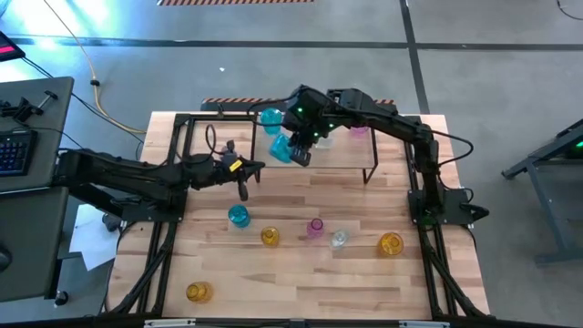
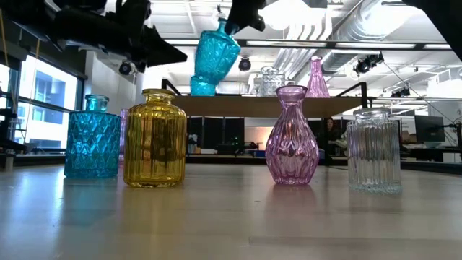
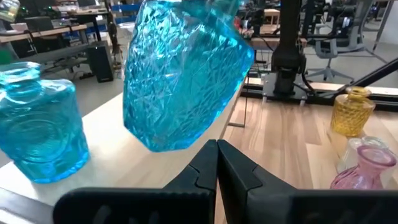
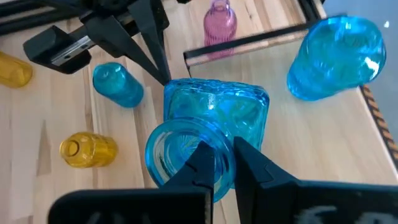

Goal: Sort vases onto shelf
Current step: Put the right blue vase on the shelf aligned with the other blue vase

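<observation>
Right gripper (image 4: 221, 163) pinches the rim of a tilted teal vase (image 1: 281, 148), held in the air over the shelf (image 1: 351, 157) edge. A second teal vase (image 1: 271, 118) stands on the shelf just beyond it. Left gripper (image 1: 242, 189) hangs nearby, fingers pressed together, holding nothing.

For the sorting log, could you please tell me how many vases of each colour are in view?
Teal vases: 3
Yellow vases: 3
Pink vases: 3
Clear vases: 2
Total: 11
</observation>
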